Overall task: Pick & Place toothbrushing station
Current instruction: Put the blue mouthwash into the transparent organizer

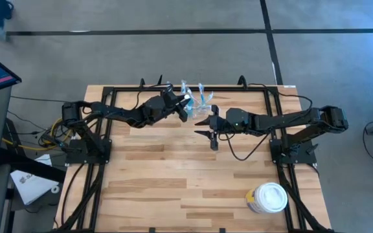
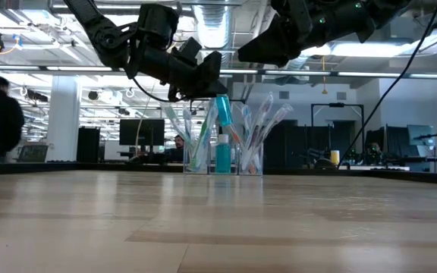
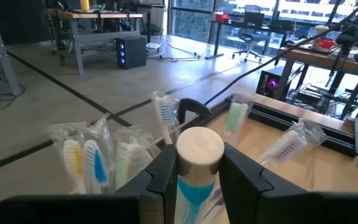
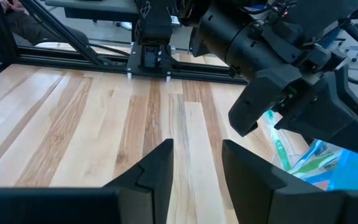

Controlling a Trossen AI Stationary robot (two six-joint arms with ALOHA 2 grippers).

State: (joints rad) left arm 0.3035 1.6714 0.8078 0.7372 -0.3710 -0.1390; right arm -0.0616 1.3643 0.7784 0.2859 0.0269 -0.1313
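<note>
Table (image 1: 173,175) of pale wood planks carries everything here, with a dark frame around its edges. Both arms reach over its far half toward the toothbrushing station (image 2: 224,163), a low clear holder that stands on the table near the far edge, packed with wrapped toothbrushes (image 3: 82,162) and a blue tube with a white cap (image 3: 199,149).

The left gripper (image 3: 194,171) sits right at the station, above it, its jaws pinching the tube just under the white cap. In the low view the tube (image 2: 223,114) hangs tilted from those jaws, its lower end among the brushes in the holder.

The right gripper (image 1: 212,131) hovers over bare table just beside the station, on the side nearer the table's middle, its jaws spread with nothing between them.

A round white-lidded tub (image 1: 267,198) stands well apart from the station, near the table's front edge.
</note>
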